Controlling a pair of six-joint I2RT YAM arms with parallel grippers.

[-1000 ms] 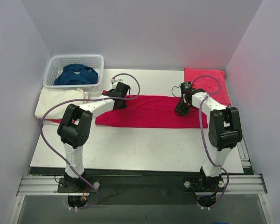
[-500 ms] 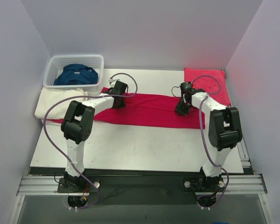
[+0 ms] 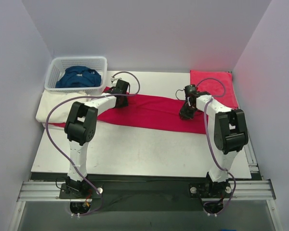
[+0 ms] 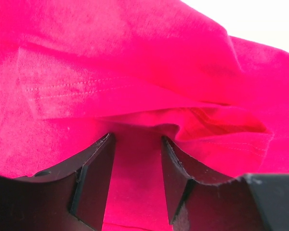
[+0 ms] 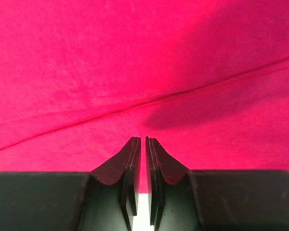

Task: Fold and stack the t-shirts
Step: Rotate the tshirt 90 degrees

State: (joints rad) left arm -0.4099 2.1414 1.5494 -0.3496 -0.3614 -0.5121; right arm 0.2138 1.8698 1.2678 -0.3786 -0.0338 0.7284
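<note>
Red shirt: a large crimson red soft fabric t-shirt [image 3: 154, 111] is being laid out as a long band across the middle of the pale flat worktop [image 3: 144, 149], its left end touching the cream one.
Left hand: the left hand [image 3: 117, 101] is being held down on the far left part of the red band. In the wrist view [image 4: 136, 139] its black fingers [image 4: 94, 168] are being held apart, released. Flat red cloth is showing in the gap, and a rumpled fold with a stitched hem is lying just ahead of the tips.
Right hand: the right hand [image 3: 185, 113] is being held low on the band's right part. In the wrist view [image 5: 143, 139] it is being held clenched to a thin slit; whether cloth is being pinched cannot be told.
Blue shirt: a crumpled dark blue fabric t-shirt [image 3: 79, 77] is being held in the white plastic lattice basket [image 3: 55, 65] at the far left corner.
Cream shirt: a cream-white fabric t-shirt [image 3: 58, 106] is lying on the worktop's left edge, just in front of the basket.
Far right corner: a flat folded red cloth [image 3: 216, 84] is lying there, near the band's right end.
</note>
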